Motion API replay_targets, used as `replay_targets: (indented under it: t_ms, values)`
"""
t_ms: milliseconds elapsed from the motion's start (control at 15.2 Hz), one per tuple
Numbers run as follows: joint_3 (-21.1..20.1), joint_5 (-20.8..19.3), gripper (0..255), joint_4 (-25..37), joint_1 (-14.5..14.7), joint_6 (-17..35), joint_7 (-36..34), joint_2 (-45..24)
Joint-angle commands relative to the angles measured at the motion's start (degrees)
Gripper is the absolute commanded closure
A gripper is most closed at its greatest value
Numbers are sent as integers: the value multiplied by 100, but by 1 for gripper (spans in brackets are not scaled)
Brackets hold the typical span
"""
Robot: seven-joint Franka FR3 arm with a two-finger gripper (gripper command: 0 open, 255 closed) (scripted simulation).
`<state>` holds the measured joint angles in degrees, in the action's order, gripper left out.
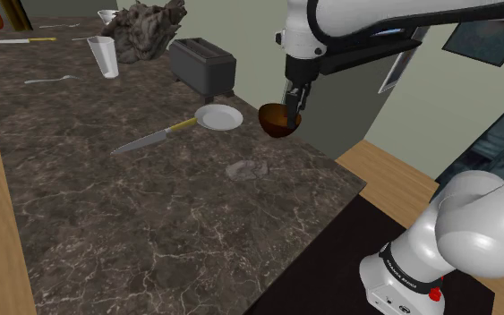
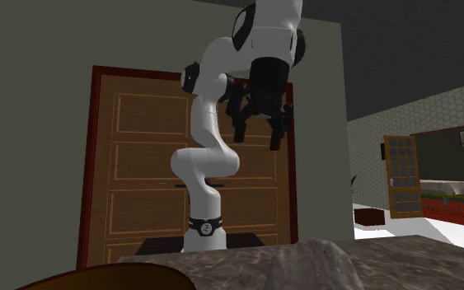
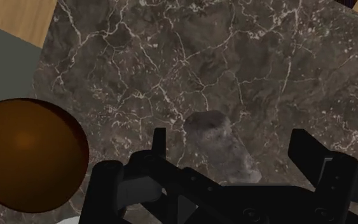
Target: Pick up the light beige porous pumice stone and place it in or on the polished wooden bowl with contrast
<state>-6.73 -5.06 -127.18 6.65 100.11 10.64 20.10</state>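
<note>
The pumice stone (image 1: 248, 168) is a grey, mottled lump lying on the dark marble counter, close to the edge nearest the stand. In the wrist view the stone (image 3: 222, 147) lies far below, between the lines of my two fingers. My gripper (image 1: 293, 100) hangs high over the counter, open and holding nothing. Its spread fingers (image 2: 277, 130) show clearly against the wooden door in the second exterior view. The brown wooden bowl (image 1: 277, 120) stands on the counter beside the stone (image 3: 28, 156), a short way off, and has nothing in it.
A white plate (image 1: 219, 117) and a yellow-handled knife (image 1: 156, 137) lie beyond the bowl. Farther back stand a dark toaster (image 1: 202, 64), a glass (image 1: 103, 55) and a rough grey rock-like mass (image 1: 147, 31). The counter edge (image 1: 348, 183) drops off toward the stand.
</note>
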Motion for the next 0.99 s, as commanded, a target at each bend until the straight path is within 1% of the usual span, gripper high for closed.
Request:
replay_targets:
  t_ms: [0, 330, 726, 924]
  values:
    - [-144, -191, 0, 132, 67, 167, 41, -483]
    - [-464, -737, 0, 489, 250, 399, 71, -1570]
    - [-733, -1521, 0, 974, 537, 536, 36, -2880]
    - [-711, -1584, 0, 866, 533, 685, 17, -2945]
